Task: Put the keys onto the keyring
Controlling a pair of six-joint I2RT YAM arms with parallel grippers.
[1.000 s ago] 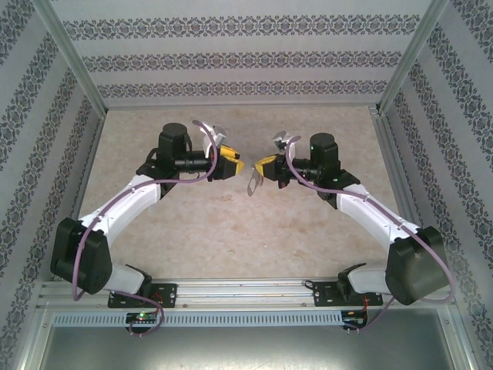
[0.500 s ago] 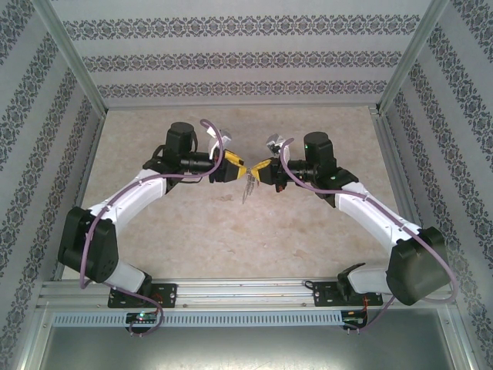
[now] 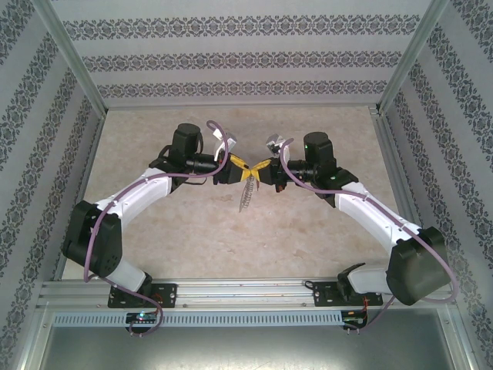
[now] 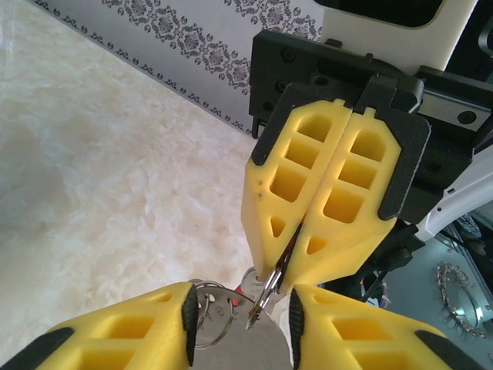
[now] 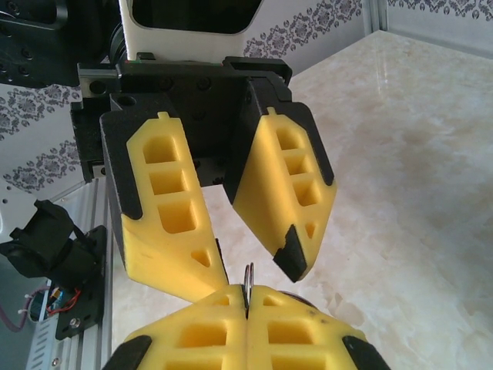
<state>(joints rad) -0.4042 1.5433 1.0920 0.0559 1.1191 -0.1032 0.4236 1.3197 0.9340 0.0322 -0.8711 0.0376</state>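
My right gripper point(image 3: 262, 169) is shut on the keyring point(image 3: 245, 194), which hangs below it above the table's middle. In the right wrist view the right gripper point(image 5: 246, 302) pinches the ring's thin double wire point(image 5: 248, 277), which sticks up past the fingertips. My left gripper point(image 3: 243, 166) meets it tip to tip. The left gripper point(image 5: 256, 271) has its jaws apart on either side of that wire, touching nothing. In the left wrist view the left gripper point(image 4: 243, 299) frames the grey metal keyring point(image 4: 231, 339) hanging below. A small red speck point(image 4: 234, 301) shows there. The keys are not clear enough to make out.
The marble-patterned tabletop point(image 3: 200, 231) lies under both arms. Patterned walls point(image 3: 246, 62) and aluminium posts point(image 3: 77, 69) enclose it on three sides. A metal rail point(image 3: 246, 291) carrying the arm bases runs along the near edge.
The left arm has swung right until its fingers meet the right gripper's, and its jaws have narrowed. The right gripper stays shut on the keyring, which now hangs slanting further to the left and front.
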